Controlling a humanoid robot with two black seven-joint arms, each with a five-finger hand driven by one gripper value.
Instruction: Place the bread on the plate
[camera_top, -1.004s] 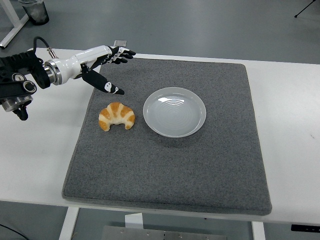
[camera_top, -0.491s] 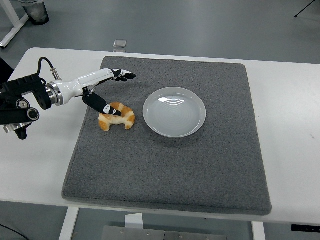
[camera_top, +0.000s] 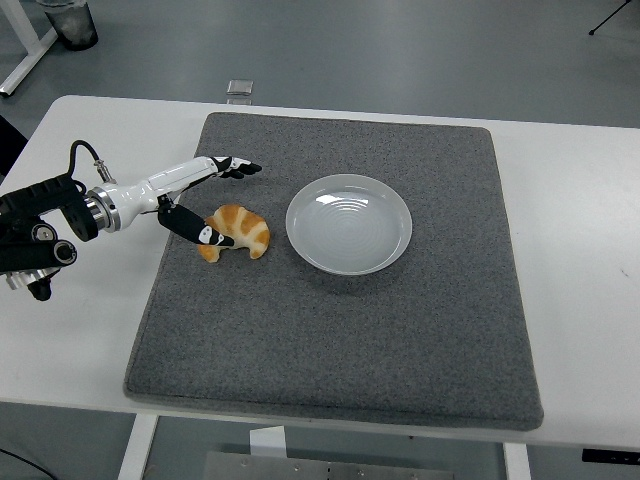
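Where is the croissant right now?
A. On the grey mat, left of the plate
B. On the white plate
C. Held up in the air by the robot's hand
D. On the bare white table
A: the croissant lies on the grey mat, just left of the empty plate, with the left hand open around it.

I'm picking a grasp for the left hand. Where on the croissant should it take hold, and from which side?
Grip the croissant across its thick middle hump, probably from above on its left, where the left hand is open, thumb at its near-left edge. The crescent lies flat on the grey mat, tips toward the near edge, the plate to its right.
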